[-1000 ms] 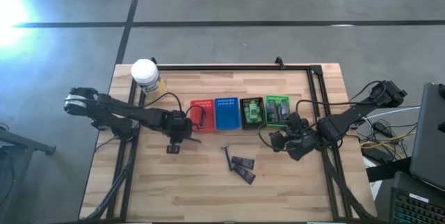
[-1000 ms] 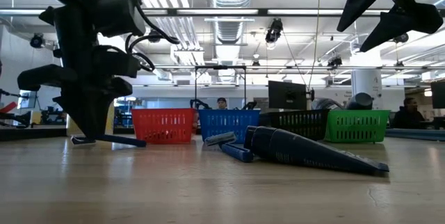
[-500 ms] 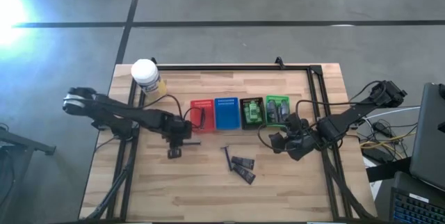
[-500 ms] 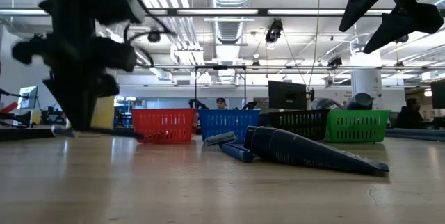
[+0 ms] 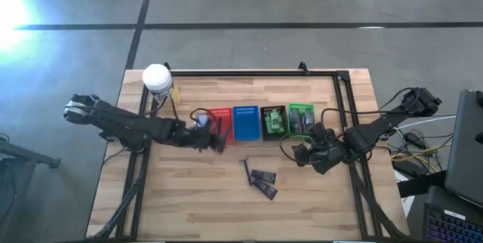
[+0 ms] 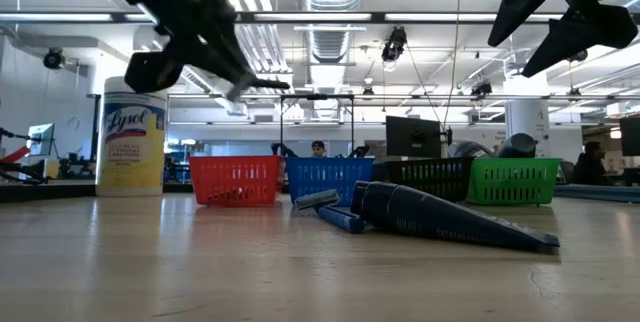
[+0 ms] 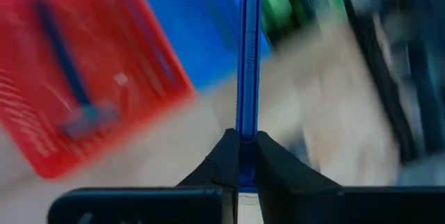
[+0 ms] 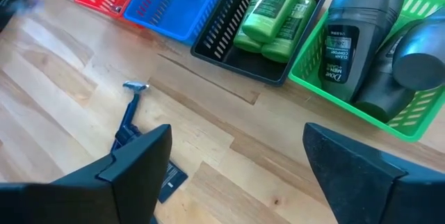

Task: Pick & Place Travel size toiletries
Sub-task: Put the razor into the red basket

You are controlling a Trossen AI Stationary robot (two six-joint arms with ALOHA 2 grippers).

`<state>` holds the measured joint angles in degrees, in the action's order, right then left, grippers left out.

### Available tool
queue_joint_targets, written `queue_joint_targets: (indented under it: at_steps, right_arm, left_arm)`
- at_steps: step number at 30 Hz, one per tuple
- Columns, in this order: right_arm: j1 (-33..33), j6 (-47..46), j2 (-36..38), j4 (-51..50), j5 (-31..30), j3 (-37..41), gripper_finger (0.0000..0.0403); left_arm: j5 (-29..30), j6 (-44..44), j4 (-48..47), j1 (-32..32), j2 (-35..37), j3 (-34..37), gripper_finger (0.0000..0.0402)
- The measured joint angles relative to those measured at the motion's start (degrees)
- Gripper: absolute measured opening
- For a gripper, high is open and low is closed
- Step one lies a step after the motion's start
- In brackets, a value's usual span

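My left gripper (image 5: 208,139) hangs above the table at the near edge of the red basket (image 5: 219,118), shut on a thin blue-purple razor (image 7: 248,57). Another razor (image 7: 69,85) lies inside the red basket. My right gripper (image 5: 312,155) waits open above the table's right side, near the green basket (image 5: 302,119). One razor (image 5: 248,169) and two dark packets (image 5: 264,183) lie flat on the wood. Green tubes (image 8: 272,12) fill the black basket, and grey tubes (image 8: 354,36) fill the green one. My left gripper pinches the razor's handle (image 7: 245,135) between its two fingertips (image 7: 224,156). The handle runs straight out ahead of the fingers, in line with them. The razor is lifted clear of the table (image 6: 262,84), roughly level, pointing toward the baskets.
Red, blue (image 5: 246,121), black (image 5: 273,121) and green baskets stand in a row at mid-table. A white-capped yellow jar (image 5: 157,80) stands at the far left corner. A black frame rail (image 5: 249,73) runs along the far edge. Bare wood lies near and left.
My left gripper, which stood low at the table with the razor on the wood, has risen, tipped from pointing down toward level, and moved right and far to the red basket. The razor has gone from resting on the table to lifted clear.
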<state>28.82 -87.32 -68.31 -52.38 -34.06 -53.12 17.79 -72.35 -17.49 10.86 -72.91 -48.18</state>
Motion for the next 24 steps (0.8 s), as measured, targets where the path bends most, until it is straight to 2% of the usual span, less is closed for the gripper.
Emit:
queue_joint_targets:
  at_steps: [2, 5, 14, 24]
  right_arm:
    - [0.0, -0.1, 0.0, 0.0, 0.0, 0.0, 0.0312]
    - [0.0, -0.1, 0.0, 0.0, -0.5, 0.0, 0.0304]
    - [0.0, 0.5, 0.0, -0.1, -1.0, 0.0, 0.0285]
    - [0.1, 0.5, 0.0, -0.1, -1.1, 0.0, 0.0269]
  left_arm:
    - [5.8, -6.3, 0.0, -0.8, 0.0, 0.8, 0.0027]
    - [8.7, -11.3, 0.0, -3.2, -0.5, 2.7, 0.0026]
    - [8.6, -14.6, 0.0, -11.7, -4.3, 6.3, 0.003]
    - [3.8, -13.1, 0.5, -11.8, -6.0, 5.4, 0.0067]
